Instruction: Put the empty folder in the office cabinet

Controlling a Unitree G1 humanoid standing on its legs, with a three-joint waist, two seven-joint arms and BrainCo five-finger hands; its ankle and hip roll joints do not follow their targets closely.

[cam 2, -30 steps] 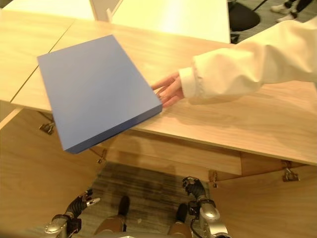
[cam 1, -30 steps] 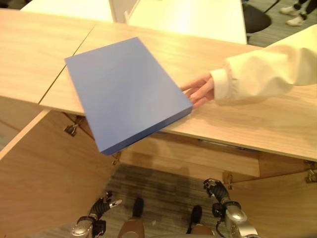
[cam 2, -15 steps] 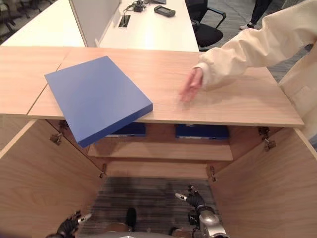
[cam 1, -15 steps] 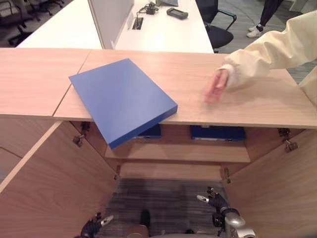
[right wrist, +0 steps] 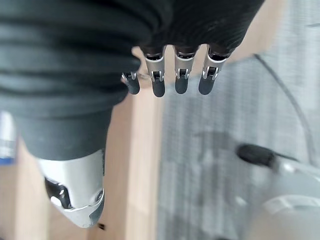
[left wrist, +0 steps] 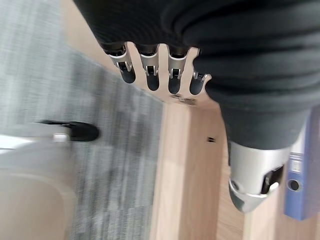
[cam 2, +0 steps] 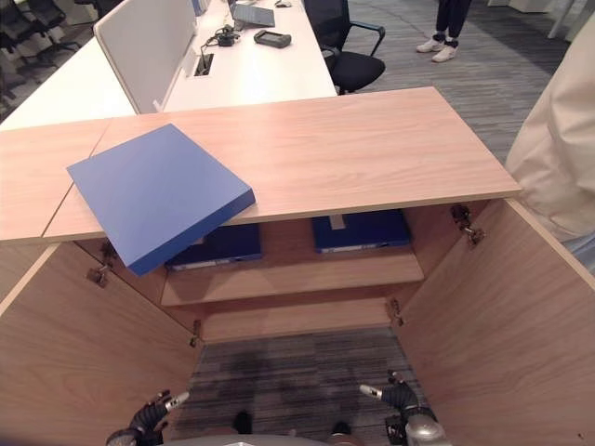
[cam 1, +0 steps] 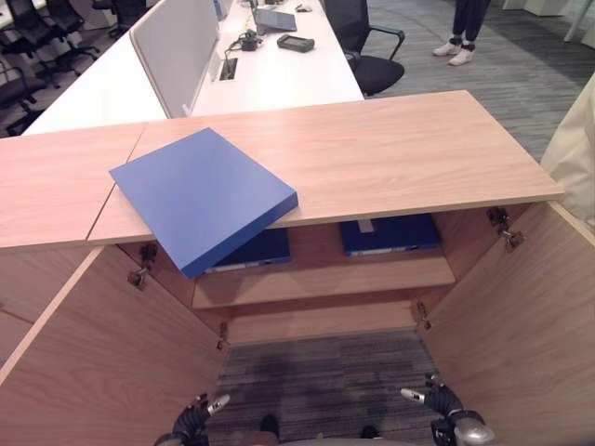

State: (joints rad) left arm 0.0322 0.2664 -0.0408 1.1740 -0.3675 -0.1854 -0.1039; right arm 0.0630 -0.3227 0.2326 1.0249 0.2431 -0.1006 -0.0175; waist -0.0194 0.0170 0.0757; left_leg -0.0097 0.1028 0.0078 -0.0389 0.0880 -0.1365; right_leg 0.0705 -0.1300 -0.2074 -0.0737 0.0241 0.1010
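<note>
One blue folder (cam 1: 200,197), stiff, light, overhangs the bench (cam 1: 390,153) edge well above my left hand (cam 1: 195,418) and right hand (cam 1: 437,401), both relaxed, empty; I judge its overhanging corner graspable.

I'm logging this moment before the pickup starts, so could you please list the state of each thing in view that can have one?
Blue folder: closed, flat on the cabinet top, one corner overhanging the front edge, untouched.
Cabinet doors: both swung open.
Cabinet shelf: holds two blue binders, lying flat.
Left robot hand: open, empty, well above the floor.
Right robot hand: open, empty, well above the floor.
</note>
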